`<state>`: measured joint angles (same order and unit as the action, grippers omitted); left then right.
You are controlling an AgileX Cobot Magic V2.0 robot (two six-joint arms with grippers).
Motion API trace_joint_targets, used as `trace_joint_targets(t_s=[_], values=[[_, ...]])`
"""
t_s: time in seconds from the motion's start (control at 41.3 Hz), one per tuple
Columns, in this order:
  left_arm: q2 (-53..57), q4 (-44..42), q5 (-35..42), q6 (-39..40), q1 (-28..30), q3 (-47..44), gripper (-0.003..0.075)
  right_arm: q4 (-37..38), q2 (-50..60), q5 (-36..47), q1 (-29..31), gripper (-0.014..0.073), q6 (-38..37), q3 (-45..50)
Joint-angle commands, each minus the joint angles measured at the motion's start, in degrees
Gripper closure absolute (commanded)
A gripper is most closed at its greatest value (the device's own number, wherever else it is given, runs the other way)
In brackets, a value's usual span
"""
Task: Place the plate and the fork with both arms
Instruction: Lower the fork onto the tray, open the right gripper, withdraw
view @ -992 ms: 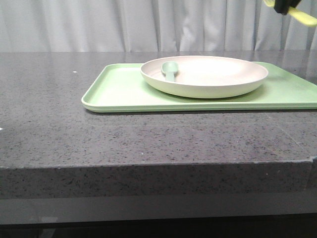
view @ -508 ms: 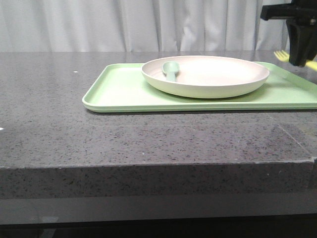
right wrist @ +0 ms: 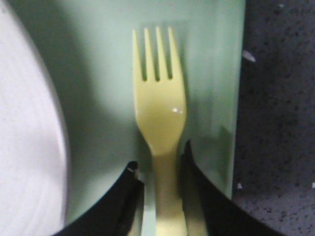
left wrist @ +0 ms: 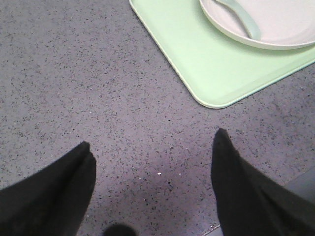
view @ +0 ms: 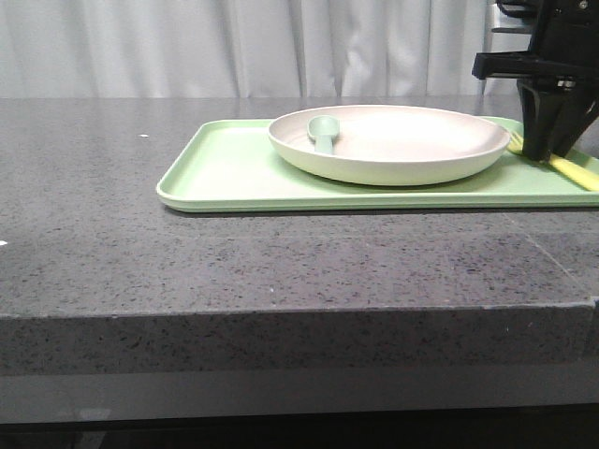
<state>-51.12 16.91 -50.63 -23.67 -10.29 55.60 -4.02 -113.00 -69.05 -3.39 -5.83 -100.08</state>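
The cream-white plate (view: 388, 145) sits on the light-green tray (view: 234, 173) with a teal spoon (view: 321, 131) in it. The pale-yellow fork (view: 573, 169) lies on the tray's right strip, just right of the plate. My right gripper (view: 543, 154) is down on it. In the right wrist view the fork (right wrist: 158, 108) points tines away, its handle between the jaws of the gripper (right wrist: 160, 157). The jaws stand slightly apart, with green showing beside the handle. My left gripper (left wrist: 152, 142) is open and empty over bare table, near the tray's corner (left wrist: 206, 64).
The tray's right edge (right wrist: 238, 98) runs close beside the fork, with dark speckled countertop (right wrist: 280, 123) beyond it. The plate rim (right wrist: 24, 147) is close on the fork's other side. The table's front edge (view: 281, 313) is near the camera.
My right gripper has come down from high at the right with the fork and set it on the tray beside the plate. The plate and spoon have not moved.
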Motion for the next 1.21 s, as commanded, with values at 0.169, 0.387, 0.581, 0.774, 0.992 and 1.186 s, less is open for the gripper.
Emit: trace_joint_targets(t_s=[0.169, 0.387, 0.581, 0.774, 0.992, 1.186], values=[[0.48, 1.12, 3.79, 0.16, 0.10, 1.57, 0.0236, -0.48, 3.94, 2.25, 0.32, 0.0199, 1.26, -1.41], [0.48, 1.12, 3.79, 0.16, 0.10, 1.57, 0.0236, -0.48, 10.80, -0.16, 0.32, 0.0199, 2.06, -1.41], [0.48, 1.12, 3.69, 0.16, 0.10, 1.57, 0.0236, -0.65, 19.28, -3.00, -0.57, 0.0199, 3.72, -0.24], [0.48, 1.12, 3.18, 0.16, 0.10, 1.57, 0.0236, -0.39, 29.30, -3.48, -2.15, 0.0199, 4.66, 4.82], [0.48, 1.12, 2.86, 0.16, 0.10, 1.57, 0.0236, -0.39, 41.10, 0.58, -2.15, 0.0199, 4.66, 14.53], [0.48, 1.12, 2.77, 0.16, 0.10, 1.57, 0.0236, -0.39, 51.54, 5.78, -2.15, 0.0199, 5.83, 24.65]])
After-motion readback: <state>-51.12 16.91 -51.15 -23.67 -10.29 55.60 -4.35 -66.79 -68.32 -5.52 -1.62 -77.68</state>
